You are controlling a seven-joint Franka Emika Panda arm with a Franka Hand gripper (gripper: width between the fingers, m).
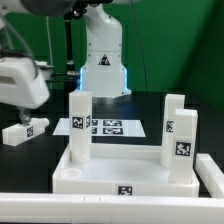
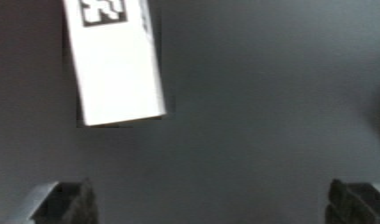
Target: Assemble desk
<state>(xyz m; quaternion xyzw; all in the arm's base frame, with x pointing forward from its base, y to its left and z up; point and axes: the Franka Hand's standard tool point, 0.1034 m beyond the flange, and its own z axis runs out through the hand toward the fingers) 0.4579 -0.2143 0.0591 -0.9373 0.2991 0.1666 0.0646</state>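
Hovering wide open over dark surface (image 2: 240,130), tool (image 2: 208,200) grasping nothing; loose leg (image 2: 119,62) lying just ahead. Tabletop (image 1: 120,172) already carrying upright legs. Best centred over leg, aligned lengthwise, before lowering and clenching.

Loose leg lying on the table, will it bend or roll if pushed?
The loose leg looks like a stiff plastic block, so it probably won't flex. Its flat sides suggest it would slide, not roll. Smooth faces may slip in the hand.
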